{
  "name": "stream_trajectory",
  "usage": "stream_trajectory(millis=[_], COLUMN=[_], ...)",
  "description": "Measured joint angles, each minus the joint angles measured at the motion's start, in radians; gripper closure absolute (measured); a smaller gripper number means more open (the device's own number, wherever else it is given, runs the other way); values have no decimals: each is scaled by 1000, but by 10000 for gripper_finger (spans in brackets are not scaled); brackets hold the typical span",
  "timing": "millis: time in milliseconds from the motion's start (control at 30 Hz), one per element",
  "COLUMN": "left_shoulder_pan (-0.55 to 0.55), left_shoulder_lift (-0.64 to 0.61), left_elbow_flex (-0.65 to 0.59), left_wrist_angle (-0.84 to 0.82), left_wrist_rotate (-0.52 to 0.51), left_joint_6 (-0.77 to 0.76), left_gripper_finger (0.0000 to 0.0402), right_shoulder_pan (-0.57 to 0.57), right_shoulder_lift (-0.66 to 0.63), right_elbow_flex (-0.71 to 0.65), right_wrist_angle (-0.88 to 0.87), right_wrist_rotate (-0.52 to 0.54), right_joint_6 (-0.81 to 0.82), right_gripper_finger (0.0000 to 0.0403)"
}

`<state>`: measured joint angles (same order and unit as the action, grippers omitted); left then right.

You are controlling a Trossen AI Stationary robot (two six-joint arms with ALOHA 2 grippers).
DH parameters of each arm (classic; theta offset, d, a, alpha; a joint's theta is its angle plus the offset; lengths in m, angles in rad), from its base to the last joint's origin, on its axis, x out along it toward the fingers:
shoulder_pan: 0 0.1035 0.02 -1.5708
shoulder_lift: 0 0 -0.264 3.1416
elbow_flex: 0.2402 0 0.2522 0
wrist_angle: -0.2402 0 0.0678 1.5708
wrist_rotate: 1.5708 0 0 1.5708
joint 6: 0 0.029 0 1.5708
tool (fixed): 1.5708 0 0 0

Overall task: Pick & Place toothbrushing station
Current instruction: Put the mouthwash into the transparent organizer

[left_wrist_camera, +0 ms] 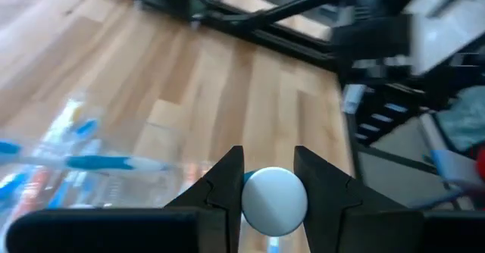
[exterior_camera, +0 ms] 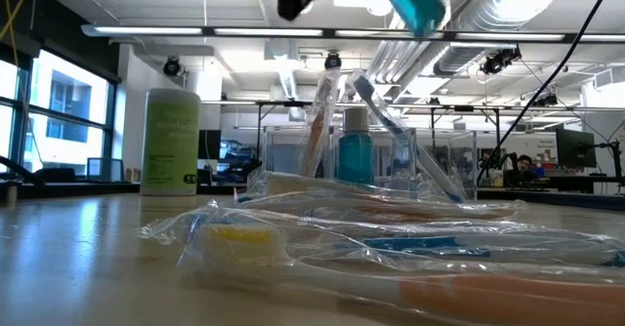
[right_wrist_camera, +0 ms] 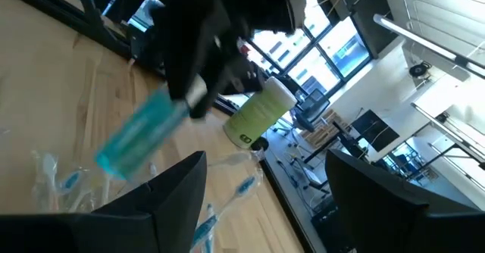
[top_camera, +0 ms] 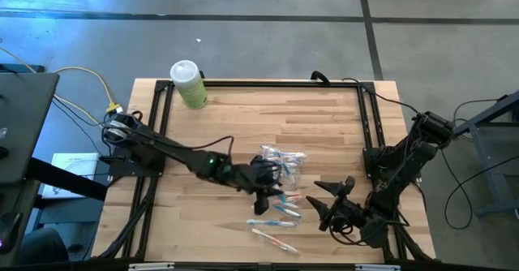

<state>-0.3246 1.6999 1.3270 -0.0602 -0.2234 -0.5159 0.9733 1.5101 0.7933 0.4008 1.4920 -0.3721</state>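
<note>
While carrying it clear of the bench (top_camera: pixel 324 117), left pincer (left_wrist_camera: pixel 274 196) clamps 1 white-capped tube (left_wrist_camera: pixel 274 201); right pincer (right_wrist_camera: pixel 265 185) waits apart, near right.

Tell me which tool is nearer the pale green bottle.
Left. The left tool, shut on a white-capped tube, is mid-table, diagonally across from the green bottle at the far left corner. The right tool, open, sits farther toward the right edge.

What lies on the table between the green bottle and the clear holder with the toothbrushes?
Only bare wood lies between the green bottle and the clear holder; the high view shows it.
</note>
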Motion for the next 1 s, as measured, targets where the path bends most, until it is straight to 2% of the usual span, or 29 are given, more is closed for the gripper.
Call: stream_trajectory(millis=[167, 267, 533, 667, 1000], left_shoulder_pan=[45, 49, 48, 57, 89], left_shoulder_lift=[11, 13, 17, 30, 95], left_elbow_flex=[1, 0, 0, -1, -1], left_wrist_angle=[1, -10, -58, -61, -98], left_wrist_rotate=[-14, -12, -23, -64, -68], left_joint_6=[54, 117, 166, 171, 159], left_gripper_finger=[315, 315, 315, 315, 315], right_shoulder_pan=[0, 0, 0, 0, 0], right_shoulder_lift=[0, 0, 0, 0, 0], right_elbow_flex=[0, 0, 0, 0, 0], right_wrist_angle=[0, 0, 0, 0, -1], right_wrist_rotate=[-3, -6, -9, -10, -33], right_joint_6=[0, 1, 3, 4, 9], right_gripper_finger=[140, 140, 140, 140, 140])
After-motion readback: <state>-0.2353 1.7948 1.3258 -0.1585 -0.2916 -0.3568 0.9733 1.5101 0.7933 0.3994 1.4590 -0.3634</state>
